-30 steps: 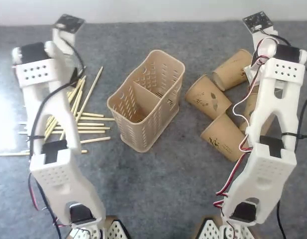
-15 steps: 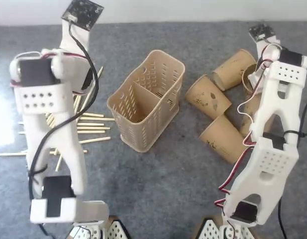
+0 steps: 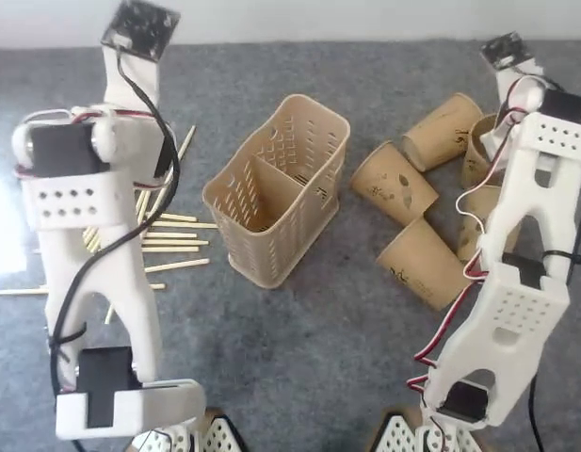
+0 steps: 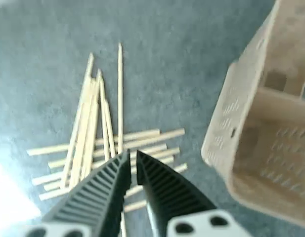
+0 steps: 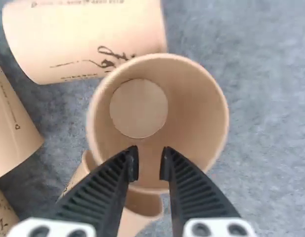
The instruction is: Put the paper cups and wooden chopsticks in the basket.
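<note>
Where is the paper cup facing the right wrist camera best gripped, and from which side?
Probably at its rim: one finger inside the cup, one outside, coming down onto the open mouth. The mouth faces the right gripper, and other cups crowd its body.

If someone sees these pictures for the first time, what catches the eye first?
The basket stands mid-table, with two compartments. Chopsticks lie scattered on one side of it, below the left claw. Cups lie tipped over on the other side, where the right claw hangs over the mouth of an open cup.
</note>
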Available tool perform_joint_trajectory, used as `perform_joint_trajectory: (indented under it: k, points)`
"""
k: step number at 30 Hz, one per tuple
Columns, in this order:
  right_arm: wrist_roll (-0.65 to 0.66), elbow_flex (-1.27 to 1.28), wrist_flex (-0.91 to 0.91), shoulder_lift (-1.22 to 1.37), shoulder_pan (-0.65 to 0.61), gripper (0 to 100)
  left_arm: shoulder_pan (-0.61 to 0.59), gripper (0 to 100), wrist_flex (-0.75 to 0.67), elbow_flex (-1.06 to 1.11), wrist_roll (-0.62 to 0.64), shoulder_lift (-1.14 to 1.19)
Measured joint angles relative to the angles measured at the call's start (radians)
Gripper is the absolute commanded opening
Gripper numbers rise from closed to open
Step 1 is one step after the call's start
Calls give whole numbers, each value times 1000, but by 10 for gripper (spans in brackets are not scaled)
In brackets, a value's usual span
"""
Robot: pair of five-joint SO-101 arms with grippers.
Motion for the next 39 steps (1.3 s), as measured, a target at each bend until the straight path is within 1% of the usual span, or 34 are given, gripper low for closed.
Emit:
perform_joint_trajectory:
  k: [3,6,9,11,13,17,20,24,28,30,33,39]
  points:
    - [0,-3,11,-29,-2,99,-68,131,-43,153,-6,12]
    - [0,-3,11,-32,-2,100,-195,172,-153,328,-9,14]
    - [2,-3,11,-34,-2,134,-344,179,-276,460,-21,14]
    - [9,-3,11,-34,-2,149,-420,179,-333,537,-52,6]
    - [9,-3,17,-34,-6,146,-476,179,-374,605,-81,-3]
    - [15,-15,38,-34,-32,144,-551,178,-466,721,-94,-25]
    - [15,-17,38,-34,-44,144,-577,178,-529,812,-75,-31]
    - [15,-17,38,-34,-51,144,-598,178,-663,959,5,-31]
    - [28,-17,78,-49,-71,144,-603,178,-819,1086,83,-31]
    - [43,-17,101,-55,-80,144,-598,178,-870,1125,120,-31]
    - [49,-17,130,-55,-86,144,-588,178,-907,1145,161,-31]
    - [54,-18,147,-89,-89,144,-586,178,-918,1152,175,-31]
